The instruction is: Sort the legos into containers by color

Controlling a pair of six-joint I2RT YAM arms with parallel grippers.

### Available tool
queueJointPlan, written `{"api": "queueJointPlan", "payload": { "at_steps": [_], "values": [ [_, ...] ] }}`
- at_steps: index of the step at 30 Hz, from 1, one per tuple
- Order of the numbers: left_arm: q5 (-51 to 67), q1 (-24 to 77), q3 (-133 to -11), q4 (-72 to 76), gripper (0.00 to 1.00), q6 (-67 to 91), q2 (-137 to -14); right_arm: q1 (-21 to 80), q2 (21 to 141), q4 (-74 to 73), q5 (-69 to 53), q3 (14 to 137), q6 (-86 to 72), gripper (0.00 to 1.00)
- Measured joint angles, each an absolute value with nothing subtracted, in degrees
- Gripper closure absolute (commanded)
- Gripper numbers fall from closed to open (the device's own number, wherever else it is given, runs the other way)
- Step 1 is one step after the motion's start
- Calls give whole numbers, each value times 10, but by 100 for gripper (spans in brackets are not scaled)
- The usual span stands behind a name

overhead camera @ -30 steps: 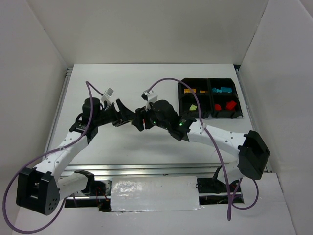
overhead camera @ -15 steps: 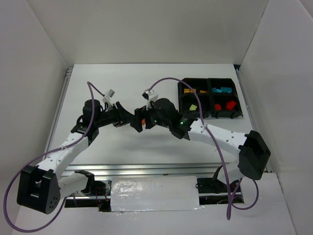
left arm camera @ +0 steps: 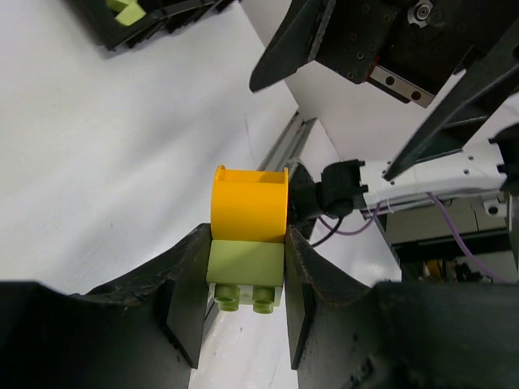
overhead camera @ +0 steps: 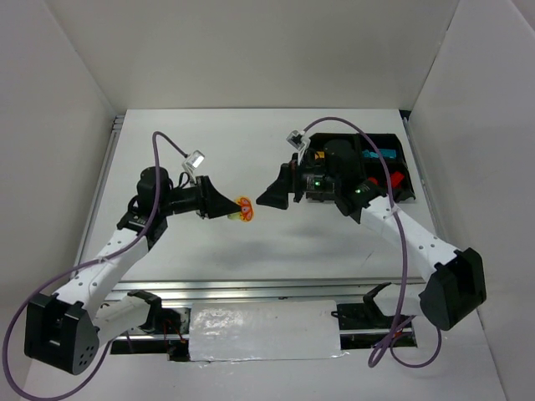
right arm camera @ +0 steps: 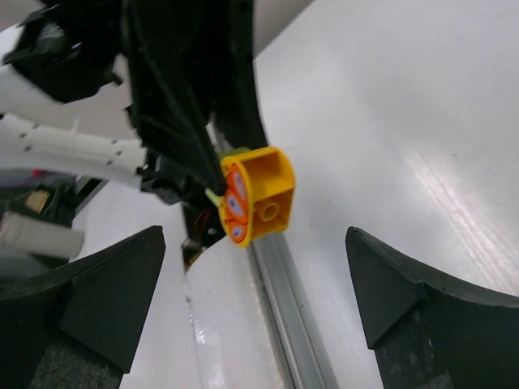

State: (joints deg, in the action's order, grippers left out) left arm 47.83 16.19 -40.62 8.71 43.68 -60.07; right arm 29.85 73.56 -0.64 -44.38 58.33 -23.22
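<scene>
My left gripper is shut on a pale yellow-green lego, which hangs above the table with its studs facing the wrist camera. An orange-yellow lego is stuck to its far end, its hollow underside and a patterned side showing in the right wrist view. My right gripper stands wide open a short way right of the pair, touching neither. The black containers tray lies back right, partly hidden by the right arm. A teal lego and a red lego show in it.
A corner of the tray with a yellow-green lego in it shows at the top left of the left wrist view. White walls enclose the table on three sides. A metal rail runs along the near edge.
The two grippers met at the centre earlier. My left gripper closed on the joined legos; my right gripper opened wide and drew back to the right, toward the tray.
</scene>
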Motion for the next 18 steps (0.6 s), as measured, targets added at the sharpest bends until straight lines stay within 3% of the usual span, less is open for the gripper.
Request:
{"api": "queueJointPlan", "payload": {
  "at_steps": [6,11,18],
  "values": [
    [534,173,-405,151,100,441,-572,291,707,11,-530,585,-282,2],
    [565,193,-404,202,100,451,-535,290,724,112,-589,565,-375,6],
    [573,204,-404,209,100,450,-533,325,745,165,-614,557,-421,8]
  ]
}}
